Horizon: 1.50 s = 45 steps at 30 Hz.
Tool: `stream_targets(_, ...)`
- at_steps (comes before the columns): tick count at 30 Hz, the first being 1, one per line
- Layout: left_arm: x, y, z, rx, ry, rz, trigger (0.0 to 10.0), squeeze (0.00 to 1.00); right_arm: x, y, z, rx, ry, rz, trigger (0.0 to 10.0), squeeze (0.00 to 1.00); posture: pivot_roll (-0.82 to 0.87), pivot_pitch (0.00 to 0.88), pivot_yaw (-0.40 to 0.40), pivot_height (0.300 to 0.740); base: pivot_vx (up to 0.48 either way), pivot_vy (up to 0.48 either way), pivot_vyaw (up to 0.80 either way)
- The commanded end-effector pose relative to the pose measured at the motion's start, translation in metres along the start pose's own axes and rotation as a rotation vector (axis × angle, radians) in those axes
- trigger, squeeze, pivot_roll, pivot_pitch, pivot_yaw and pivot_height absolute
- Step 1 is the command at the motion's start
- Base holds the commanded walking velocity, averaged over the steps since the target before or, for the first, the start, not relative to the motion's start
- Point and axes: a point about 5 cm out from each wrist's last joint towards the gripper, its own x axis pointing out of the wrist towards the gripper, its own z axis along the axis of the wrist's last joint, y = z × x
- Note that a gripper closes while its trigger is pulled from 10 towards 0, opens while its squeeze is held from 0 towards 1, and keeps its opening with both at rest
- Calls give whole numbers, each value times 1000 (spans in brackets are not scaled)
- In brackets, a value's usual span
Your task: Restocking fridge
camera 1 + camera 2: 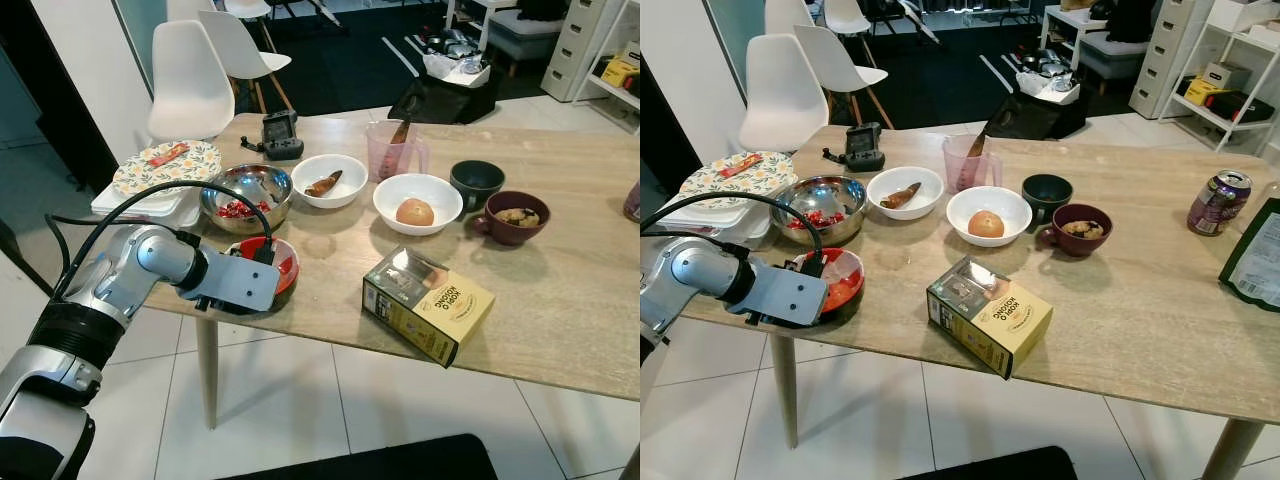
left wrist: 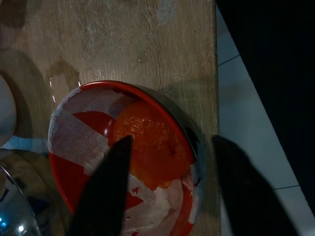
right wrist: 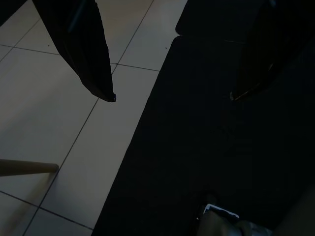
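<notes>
Left tool [image 2: 170,189] open above the red bowl [image 2: 123,157], fingers straddling its near rim at the surface [image 1: 560,300] edge. Steel bowl [image 1: 247,196] just behind the red bowl. Right tool [image 3: 170,96] open over floor tiles.

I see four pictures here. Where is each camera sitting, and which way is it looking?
Left eye view: on the head, looking forward and down at the wooden table; the left arm reaches toward the red bowl.
Right eye view: beside it on the head, same scene, also taking in a purple can.
Left wrist view: on the left wrist, looking along the open left gripper straddling the red bowl's rim at the table edge.
Right wrist view: on the hanging right arm, looking along the right gripper at floor tiles and a dark mat.
Shared: the eye views and the left wrist view all show the red bowl.
</notes>
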Motion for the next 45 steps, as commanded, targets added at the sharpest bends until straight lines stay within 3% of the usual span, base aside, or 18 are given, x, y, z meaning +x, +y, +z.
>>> stream_targets(1, 2, 2, 0, 5, -3, 9, 10000, 604, 0, 1, -2, -15, 3, 2, 10000, 0, -39, 20, 20, 740, 0, 0, 0)
stream_targets(2, 2, 2, 0, 14, 4, 17, 10000, 604, 0, 1, -2, -15, 3, 2, 10000, 0, -39, 20, 20, 740, 0, 0, 0)
stream_targets(3, -3, 2, 0, 4, 3, -12, 10000, 0, 0, 1, -3, -16, 3, 1, 10000, 0, -39, 22, 18, 740, 0, 0, 0)
stream_targets(13, -16, -14, -5, -54, 60, -182, 10000, 0, 0, 0, -4, -21, 6, -2, 10000, 0, -37, 22, 15, 740, 0, 0, 0)
stream_targets(24, -1, -19, -20, -74, 108, -156, 10000, 0, -1, -1, -6, -25, 10, -5, 10000, 0, -46, 23, 6, 740, 0, 0, 0)
stream_targets(41, 17, -11, -23, -13, 116, -73, 10000, 0, -1, -6, -6, -29, 9, -13, 10000, 0, -57, 23, 2, 740, 0, 0, 0)
stream_targets(42, 17, -11, -23, -7, 116, -74, 0, 0, -1, -6, -6, -29, 9, -14, 10000, 0, -58, 23, 2, 740, 0, 0, 0)
stream_targets(45, 18, -12, -23, -1, 118, -83, 0, 0, -1, -7, -6, -30, 8, -14, 10000, 0, -59, 23, 2, 740, 0, 0, 0)
